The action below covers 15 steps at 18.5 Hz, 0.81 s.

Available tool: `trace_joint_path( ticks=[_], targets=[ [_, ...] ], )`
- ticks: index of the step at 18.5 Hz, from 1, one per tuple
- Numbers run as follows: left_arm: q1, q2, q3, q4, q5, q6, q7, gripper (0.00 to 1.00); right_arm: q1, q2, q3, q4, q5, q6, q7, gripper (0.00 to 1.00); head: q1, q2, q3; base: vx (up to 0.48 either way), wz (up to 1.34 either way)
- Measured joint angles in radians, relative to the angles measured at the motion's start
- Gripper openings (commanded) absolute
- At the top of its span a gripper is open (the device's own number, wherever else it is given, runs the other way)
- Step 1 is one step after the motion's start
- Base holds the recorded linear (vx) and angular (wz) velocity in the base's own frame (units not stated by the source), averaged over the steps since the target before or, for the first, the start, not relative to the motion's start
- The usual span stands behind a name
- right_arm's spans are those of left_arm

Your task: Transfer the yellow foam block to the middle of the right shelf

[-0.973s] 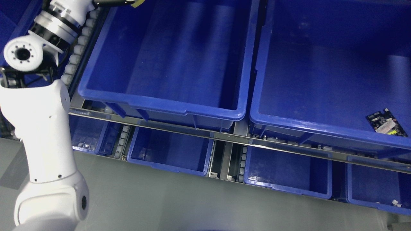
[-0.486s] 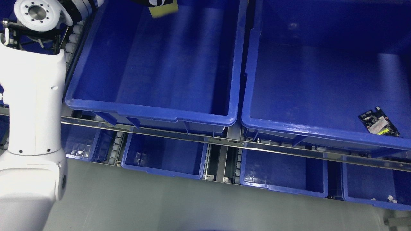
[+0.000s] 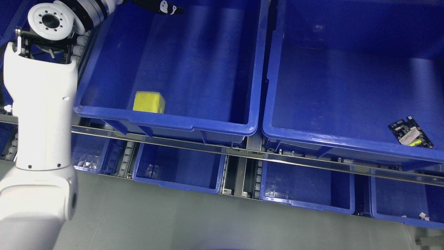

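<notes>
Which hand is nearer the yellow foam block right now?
Left. The left hand shows at the top edge, above the far end of the blue bin where the yellow foam block lies near the front wall. The right hand is out of view.

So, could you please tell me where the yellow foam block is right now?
In the head view, the yellow foam block lies inside the left-hand large blue bin, near its front-left corner by the front rim, apart from the left robot hand above.

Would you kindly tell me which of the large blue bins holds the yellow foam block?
The left large blue plastic bin: the yellow foam block lies near its front wall.
</notes>
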Motion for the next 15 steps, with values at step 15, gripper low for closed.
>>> trace_joint_path(
  ticks=[15],
  targets=[
    [0.294,-0.137,0.271,-0.148,0.267,-0.379,0.451,1.0,0.0,0.0,0.0,0.0,0.0,0.0,0.0,1.0,0.0,0.0,0.0,0.0,0.0]
  ],
)
